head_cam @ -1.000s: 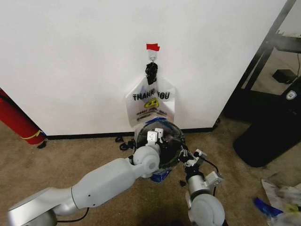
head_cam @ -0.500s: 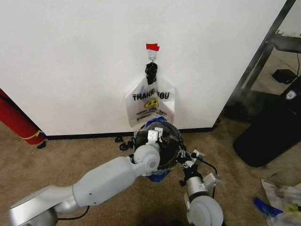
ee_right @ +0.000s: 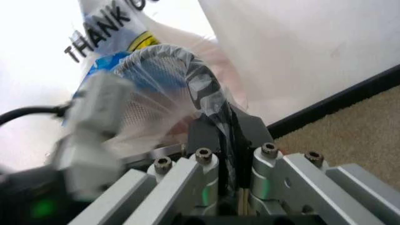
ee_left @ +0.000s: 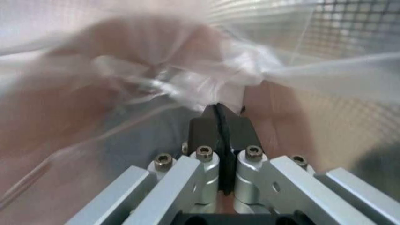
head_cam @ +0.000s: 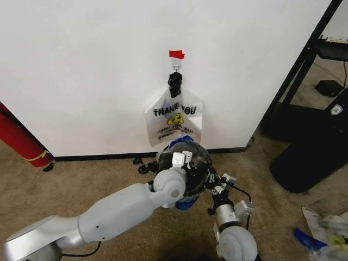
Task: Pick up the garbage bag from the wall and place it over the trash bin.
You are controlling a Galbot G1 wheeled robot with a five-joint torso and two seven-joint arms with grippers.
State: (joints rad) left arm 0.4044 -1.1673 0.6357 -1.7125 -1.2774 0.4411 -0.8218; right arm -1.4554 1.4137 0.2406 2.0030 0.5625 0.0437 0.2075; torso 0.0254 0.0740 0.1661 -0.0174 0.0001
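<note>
The garbage bag (head_cam: pixel 181 143), thin clear plastic with blue edges, is draped around the small round black trash bin (head_cam: pixel 199 161) at the foot of the white wall (head_cam: pixel 81 70). Inside the bin's mouth, my left gripper (head_cam: pixel 181 154) is shut on a fold of the clear film (ee_left: pixel 187 89). At the bin's right rim, my right gripper (head_cam: pixel 213 177) is shut on the film where it stretches over the black mesh rim (ee_right: pixel 203 93). More blue bag plastic (head_cam: pixel 186 203) shows under the left arm.
A similar "THANK YOU" bag (head_cam: pixel 174 117) with black handles hangs from the hook under red tape (head_cam: pixel 176 54). A red cylinder (head_cam: pixel 19 138) leans at the left. A black frame and a large dark bin (head_cam: pixel 310 157) stand to the right, with litter (head_cam: pixel 326 225) on the carpet.
The bag's blue edge has come up over the bin's far rim. My right gripper has shifted slightly left toward the bin, and the left wrist has nudged a little to the right.
</note>
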